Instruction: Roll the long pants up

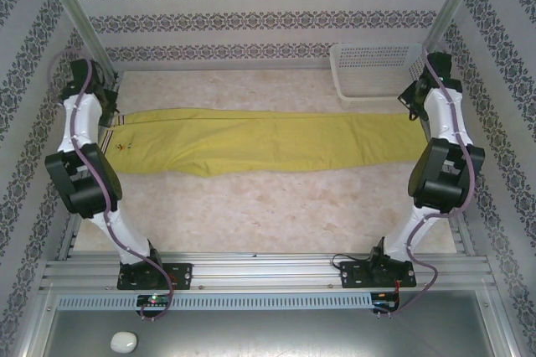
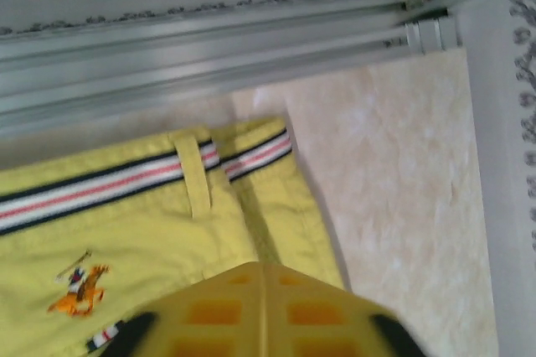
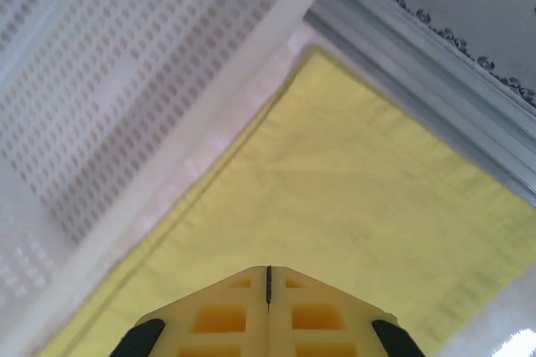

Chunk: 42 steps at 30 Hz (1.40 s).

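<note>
Tabletop (image 1: 276, 206); basket (image 1: 377, 72) beside long pants (image 1: 251, 143).

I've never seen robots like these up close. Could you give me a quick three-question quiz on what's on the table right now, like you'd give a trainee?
1. True or false: the long pants are already rolled into a bundle.
2. What stands on the table by the pants' hem end, near the right end effector? A) a white perforated basket B) a red bucket C) a stack of plates
3. Fill in: the left end effector is at the end of the pants with the striped ___.
Key: 1 false, they lie flat at full length. 2 A. 3 waistband.
</note>
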Available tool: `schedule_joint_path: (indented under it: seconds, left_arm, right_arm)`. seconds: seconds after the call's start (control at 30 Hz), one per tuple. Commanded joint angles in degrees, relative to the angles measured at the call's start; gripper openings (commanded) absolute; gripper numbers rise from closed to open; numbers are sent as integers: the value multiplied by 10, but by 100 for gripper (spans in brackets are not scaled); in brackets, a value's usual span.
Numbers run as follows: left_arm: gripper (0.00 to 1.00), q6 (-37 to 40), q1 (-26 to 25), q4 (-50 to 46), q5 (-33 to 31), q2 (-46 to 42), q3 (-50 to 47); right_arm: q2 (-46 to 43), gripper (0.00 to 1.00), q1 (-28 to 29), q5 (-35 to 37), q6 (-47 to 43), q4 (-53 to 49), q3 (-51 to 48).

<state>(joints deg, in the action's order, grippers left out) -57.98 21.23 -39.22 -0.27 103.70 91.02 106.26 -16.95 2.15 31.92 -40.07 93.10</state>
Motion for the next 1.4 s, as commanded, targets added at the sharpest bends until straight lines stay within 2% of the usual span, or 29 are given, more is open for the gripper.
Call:
schedule_joint_path:
  seconds: [0.0, 0.17, 0.37, 0.63, 0.83, 1.0, 1.2, 1.23, 1.3, 1.33, 1.37]
  left_arm:
    - [0, -2, -41, 55, 1, -17, -72]
    - [0, 4, -64, 55, -4, 36, -122]
    - [0, 11, -68, -2, -64, 68, -134]
    - [0, 16, -68, -106, -120, 88, -109]
    - [0, 29, -67, -151, -150, 92, -112]
    - [0, 44, -67, -173, -180, 74, -135]
    - [0, 42, -64, -155, -186, -2, -204]
    - [8, 43, -65, -144, -178, -18, -213]
    - [32, 42, -65, -132, -159, -45, -218]
    - [56, 46, -65, -126, -145, -57, -218]
    - [80, 49, -65, -120, -134, -68, -217]
  right_arm:
    - [6, 0, 8, 11, -42, -13, -40]
    - [70, 0, 8, 7, -69, -36, -46]
    - [114, 0, 11, -6, -83, -51, -40]
    - [165, 0, 15, 42, -109, -121, -28]
    - [139, 0, 20, 76, -121, -157, -61]
    - [96, 0, 18, 86, -119, -150, -144]
    - [33, 0, 9, 90, -124, -129, -210]
    - [22, 11, 8, 84, -126, -129, -209]
    - [-1, 53, 7, 74, -133, -132, -200]
    - [-12, 71, 7, 77, -138, -135, -192]
    - [-21, 82, 6, 87, -140, -137, -179]
